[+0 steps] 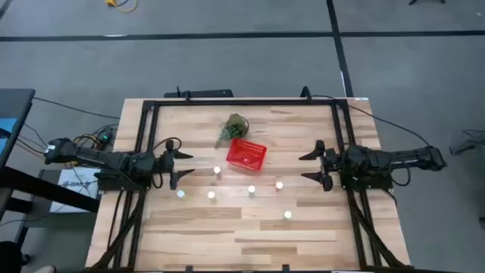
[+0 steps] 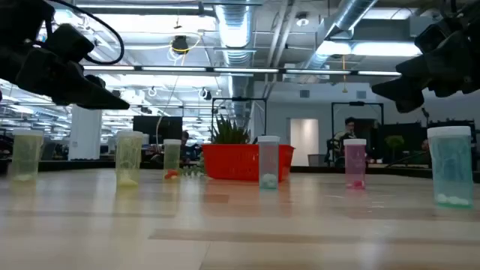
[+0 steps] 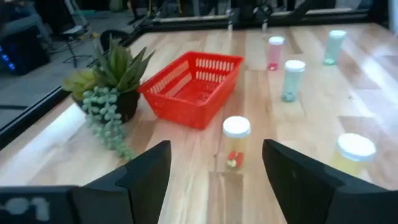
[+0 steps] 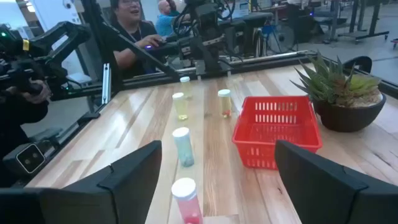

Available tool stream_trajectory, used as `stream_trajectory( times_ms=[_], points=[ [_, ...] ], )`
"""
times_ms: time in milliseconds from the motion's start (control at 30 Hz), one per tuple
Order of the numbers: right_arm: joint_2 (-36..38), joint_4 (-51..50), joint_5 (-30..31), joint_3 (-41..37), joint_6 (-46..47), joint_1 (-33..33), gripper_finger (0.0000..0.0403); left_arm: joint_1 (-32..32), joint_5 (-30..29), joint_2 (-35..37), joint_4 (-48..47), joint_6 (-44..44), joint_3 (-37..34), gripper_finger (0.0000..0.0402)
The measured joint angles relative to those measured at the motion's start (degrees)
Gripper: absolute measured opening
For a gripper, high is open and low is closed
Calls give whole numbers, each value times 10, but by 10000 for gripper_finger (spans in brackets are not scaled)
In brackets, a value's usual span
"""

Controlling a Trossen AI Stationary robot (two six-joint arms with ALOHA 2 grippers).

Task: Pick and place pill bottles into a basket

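Ahead of the left gripper point(image 1: 182, 165), jaws spread and empty, stands the nearest of six pill bottles point(image 1: 217, 171); beyond sits the empty basket point(image 1: 246, 155). Opposite, the right gripper point(image 1: 312, 166) waits open. Picking hasn't begun; next, advance and straddle that bottle.

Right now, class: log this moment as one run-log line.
left claw open, idle | right claw open, idle | bottles on table | basket empty

Left gripper point(image 1: 184, 166) and right gripper point(image 1: 309, 166) hover at opposite table edges, fingers spread wide, facing each other, both arms stretched level.
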State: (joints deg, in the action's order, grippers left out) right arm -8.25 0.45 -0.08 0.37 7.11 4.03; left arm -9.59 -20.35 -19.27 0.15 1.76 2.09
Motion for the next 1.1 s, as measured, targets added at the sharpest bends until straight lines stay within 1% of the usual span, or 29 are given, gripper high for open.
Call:
stream_trajectory(
  times_ms=[200, 267, 433, 533, 667, 767, 900, 1000, 1100],
  points=[
    [0, 0, 0, 0, 0, 0, 306, 0, -41, -6, 8, 0, -1, 245],
    [0, 0, 0, 0, 0, 0, 306, 0, -45, -6, 9, 0, -1, 245],
    [0, 0, 0, 0, 0, 0, 306, 0, -26, -6, -3, 7, 1, 245],
    [0, 0, 0, 0, 0, 0, 306, 0, -6, -17, -4, 17, 1, 245],
    [0, 0, 0, 0, 0, 0, 306, 0, 3, -35, -2, 29, 1, 245],
    [0, 0, 0, 0, 0, 0, 306, 0, 25, -55, 8, 37, 0, 245],
    [0, 0, 0, 0, 0, 0, 306, 0, 24, -92, 35, 55, 0, 245],
    [0, 0, 0, 0, 0, 0, 306, 0, 23, -124, 77, 58, 0, 245],
    [0, 0, 0, 0, 0, 0, 306, 0, 20, -162, 94, 58, 16, 245]
  ],
)
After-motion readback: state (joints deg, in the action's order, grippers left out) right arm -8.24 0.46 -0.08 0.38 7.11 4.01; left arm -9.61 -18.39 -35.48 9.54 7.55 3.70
